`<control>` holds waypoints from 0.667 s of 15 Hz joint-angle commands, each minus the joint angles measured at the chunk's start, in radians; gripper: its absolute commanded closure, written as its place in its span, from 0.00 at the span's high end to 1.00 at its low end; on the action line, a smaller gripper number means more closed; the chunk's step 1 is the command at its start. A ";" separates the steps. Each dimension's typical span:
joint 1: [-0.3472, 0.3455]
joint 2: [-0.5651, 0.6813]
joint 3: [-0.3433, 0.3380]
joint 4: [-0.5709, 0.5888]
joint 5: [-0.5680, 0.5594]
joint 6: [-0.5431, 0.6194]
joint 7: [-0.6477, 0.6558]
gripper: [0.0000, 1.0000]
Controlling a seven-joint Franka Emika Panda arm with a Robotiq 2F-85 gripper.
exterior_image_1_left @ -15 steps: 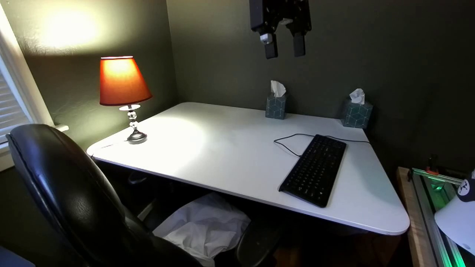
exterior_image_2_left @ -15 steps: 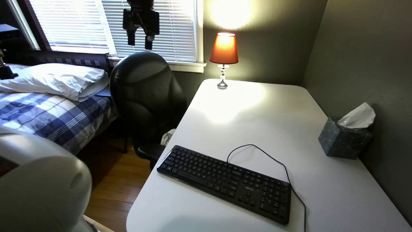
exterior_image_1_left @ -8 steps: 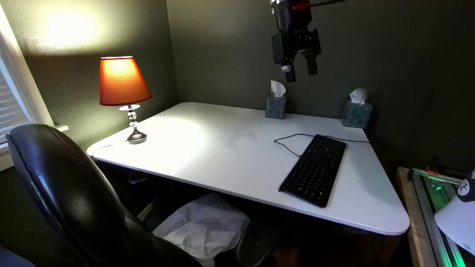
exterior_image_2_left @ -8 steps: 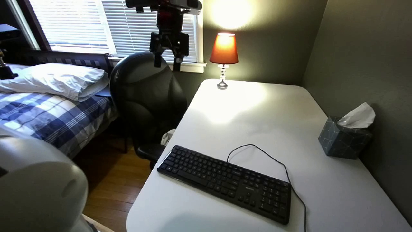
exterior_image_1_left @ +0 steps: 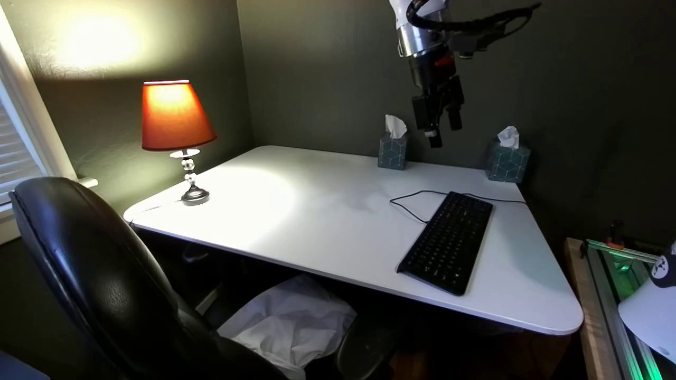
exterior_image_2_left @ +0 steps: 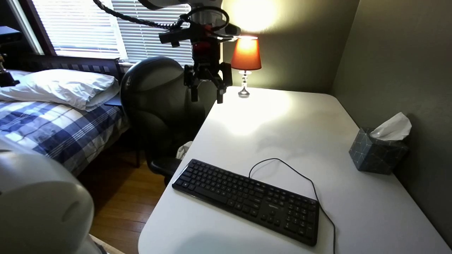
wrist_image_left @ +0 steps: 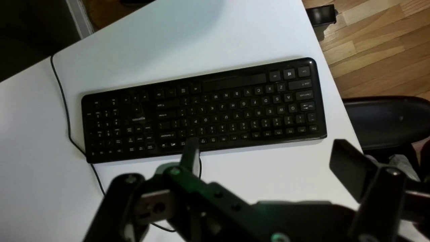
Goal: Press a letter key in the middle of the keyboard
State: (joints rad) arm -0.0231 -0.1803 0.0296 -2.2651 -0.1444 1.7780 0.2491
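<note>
Approach to keyboard, at wrist-view ten o'clock from gripper with fingers apart, empty: close before pressing straight down.

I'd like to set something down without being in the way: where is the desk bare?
The widest bare patch is the white desk between the table lamp and the keyboard with its cable; another borders the spacebar edge. Crowded: the numpad end, where the cable runs near a tissue box. The open gripper hangs above the desk.

The chair by the worktop's front edge looks glossy. The keyboard is shiny-rimmed plastic, the floor wood.
</note>
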 commanded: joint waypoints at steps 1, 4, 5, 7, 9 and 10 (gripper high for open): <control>0.001 0.000 -0.004 -0.001 -0.002 0.001 -0.001 1.00; 0.001 -0.004 -0.003 -0.001 -0.002 0.001 -0.002 1.00; 0.001 -0.006 -0.003 -0.001 -0.002 0.001 -0.002 1.00; -0.006 0.028 -0.018 0.006 0.001 0.021 -0.046 1.00; -0.012 0.042 -0.034 -0.004 0.010 0.043 -0.083 1.00; -0.015 0.052 -0.043 -0.012 0.003 0.059 -0.112 1.00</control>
State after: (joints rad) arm -0.0271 -0.1611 0.0115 -2.2637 -0.1445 1.7900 0.2087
